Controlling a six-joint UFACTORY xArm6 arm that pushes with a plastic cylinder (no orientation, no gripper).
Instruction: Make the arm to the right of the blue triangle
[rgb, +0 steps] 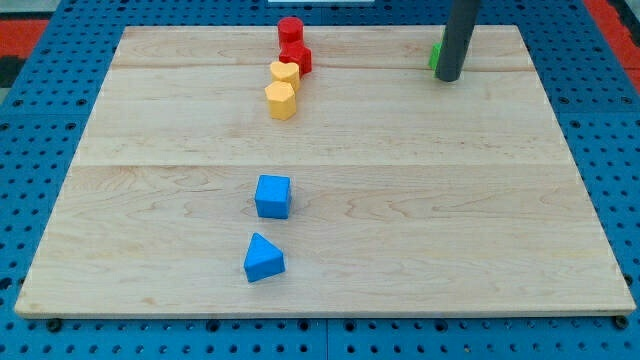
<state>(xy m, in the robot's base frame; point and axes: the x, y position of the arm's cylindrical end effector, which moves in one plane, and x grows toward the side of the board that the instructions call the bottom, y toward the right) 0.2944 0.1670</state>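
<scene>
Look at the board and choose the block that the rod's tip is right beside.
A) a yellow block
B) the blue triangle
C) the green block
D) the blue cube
C: my tip stands at the view's top right, right against the green block, which is partly hidden behind the rod, far from the blue triangle.

Your arm shows only as its straight dark rod (458, 38), coming down from the view's top edge at the upper right. It stands nearly upright, leaning slightly so the lower part sits a little to the view's left of the upper part. My tip (448, 78) rests at the desk (400, 220) surface, near the far edge.
</scene>
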